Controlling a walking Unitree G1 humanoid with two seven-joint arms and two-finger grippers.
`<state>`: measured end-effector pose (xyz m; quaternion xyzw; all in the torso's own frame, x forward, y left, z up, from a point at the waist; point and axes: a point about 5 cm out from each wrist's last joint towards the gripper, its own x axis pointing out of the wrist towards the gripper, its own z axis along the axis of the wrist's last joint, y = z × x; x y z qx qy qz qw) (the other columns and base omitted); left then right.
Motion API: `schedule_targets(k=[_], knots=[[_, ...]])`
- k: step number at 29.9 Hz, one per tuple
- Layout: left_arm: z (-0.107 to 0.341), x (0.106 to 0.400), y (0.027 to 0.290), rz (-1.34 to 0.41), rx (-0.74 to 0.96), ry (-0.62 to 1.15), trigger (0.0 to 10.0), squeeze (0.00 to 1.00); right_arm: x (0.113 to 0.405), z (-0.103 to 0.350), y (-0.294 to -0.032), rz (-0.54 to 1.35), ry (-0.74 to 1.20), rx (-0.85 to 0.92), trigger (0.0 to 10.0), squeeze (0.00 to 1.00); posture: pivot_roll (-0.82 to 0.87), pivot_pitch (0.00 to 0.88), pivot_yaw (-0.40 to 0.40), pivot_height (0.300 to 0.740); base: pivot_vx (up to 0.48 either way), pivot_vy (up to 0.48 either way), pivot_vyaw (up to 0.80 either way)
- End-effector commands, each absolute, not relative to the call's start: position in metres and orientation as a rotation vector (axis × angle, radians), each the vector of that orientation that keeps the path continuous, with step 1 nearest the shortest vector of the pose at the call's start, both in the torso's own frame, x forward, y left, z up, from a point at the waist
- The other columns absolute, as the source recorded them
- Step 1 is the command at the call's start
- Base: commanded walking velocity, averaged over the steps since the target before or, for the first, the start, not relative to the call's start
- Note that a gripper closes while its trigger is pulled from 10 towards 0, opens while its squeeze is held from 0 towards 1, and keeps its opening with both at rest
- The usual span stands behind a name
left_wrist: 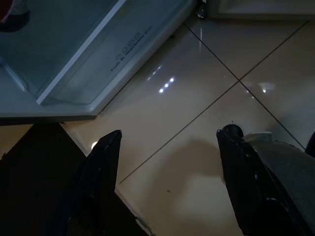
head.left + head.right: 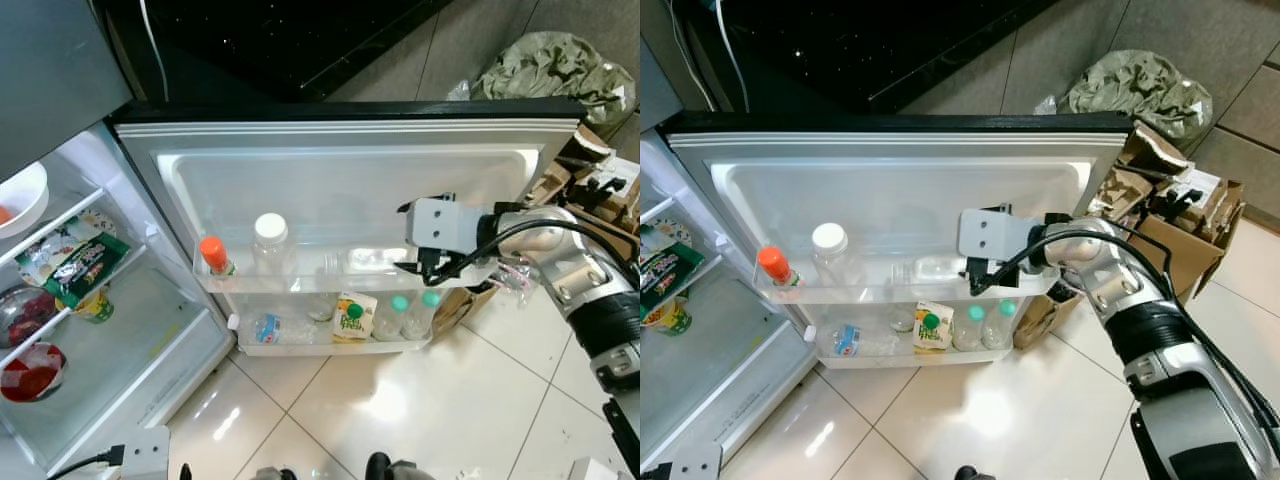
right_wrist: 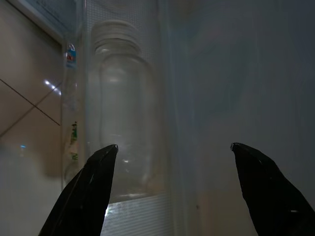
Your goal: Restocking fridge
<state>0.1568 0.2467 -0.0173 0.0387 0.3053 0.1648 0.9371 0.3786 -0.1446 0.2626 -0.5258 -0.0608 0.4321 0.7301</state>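
Observation:
The fridge door [image 2: 340, 180] stands open. Its upper shelf [image 2: 300, 283] holds an orange-capped bottle [image 2: 215, 256], an upright white-capped clear bottle [image 2: 270, 243] and a clear bottle [image 2: 935, 267] lying on its side. On the lower shelf [image 2: 330, 347] are a lying water bottle [image 2: 268, 328], a juice carton [image 2: 352, 318] and two teal-capped bottles [image 2: 415, 312]. My right gripper [image 2: 976, 280] is at the upper shelf, just right of the lying bottle [image 3: 120, 128]. It is open and holds nothing. My left gripper [image 1: 167, 142] hangs open above the floor by the fridge's base.
The fridge interior [image 2: 110, 340] at left holds a white bowl [image 2: 22, 200], packets, a can and red food containers. Cardboard boxes [image 2: 1170, 215] and a crumpled bag [image 2: 1135, 85] stand right of the door. Glossy tile floor [image 2: 400, 410] lies in front.

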Motion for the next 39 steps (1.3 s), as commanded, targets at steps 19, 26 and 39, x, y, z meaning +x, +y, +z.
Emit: schedule_targets(k=[19,26,39], knots=[[-0.027,0.145,0.248,0.343,0.098,0.678,10.0,0.00,0.397,0.235,-0.126,0.905,-0.087,-1.478,10.0,0.00,0.01,0.301,-0.016,0.710,0.000,0.000,0.00],[-0.028,0.145,0.249,0.339,0.100,0.680,10.0,0.00,0.389,0.227,-0.126,1.117,0.020,-1.499,10.0,0.00,0.01,0.305,-0.011,0.710,0.000,0.000,0.00],[-0.029,0.146,0.248,0.333,0.098,0.680,10.0,0.00,0.403,0.273,-0.123,0.891,-0.142,-1.353,10.0,0.00,0.00,0.305,-0.013,0.710,0.000,0.000,0.00]])
